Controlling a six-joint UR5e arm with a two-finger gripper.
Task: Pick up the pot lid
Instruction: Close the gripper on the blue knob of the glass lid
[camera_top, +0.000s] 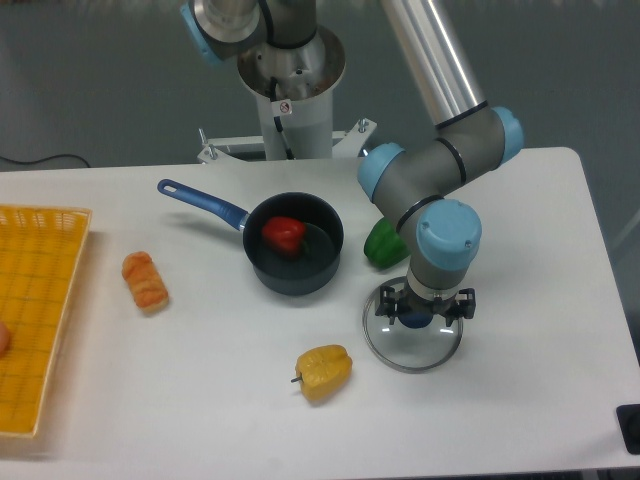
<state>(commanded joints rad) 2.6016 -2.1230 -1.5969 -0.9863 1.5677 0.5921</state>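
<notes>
In the fixed camera's view, the pot lid (412, 354) lies flat on the worktop (220, 420), right of the middle and roughly halfway between the far and near edges. It is a clear, round disc with a grey rim, so it has no long axis and points no particular way along the worktop; its blue knob (414, 321) is on the upper side. The gripper (424, 304) comes down over the lid from the far side, its fingers apart, one toward the left edge and one toward the right, with the knob showing between them. Whether either finger touches the knob or the glass, I cannot tell.

Just beyond the lid, toward the far edge, is a green vegetable (384, 245), partly behind the gripper. To the lid's left and farther back sits a dark pan (290, 280) with a red item (285, 235) inside, its blue handle (203, 200) running toward the far left corner. A yellow vegetable (325, 372) lies near the lid, toward the near edge. Farther left is an orange-brown item (145, 282), and along the left edge stands a yellow basket (45, 300), cut off by the view.
</notes>
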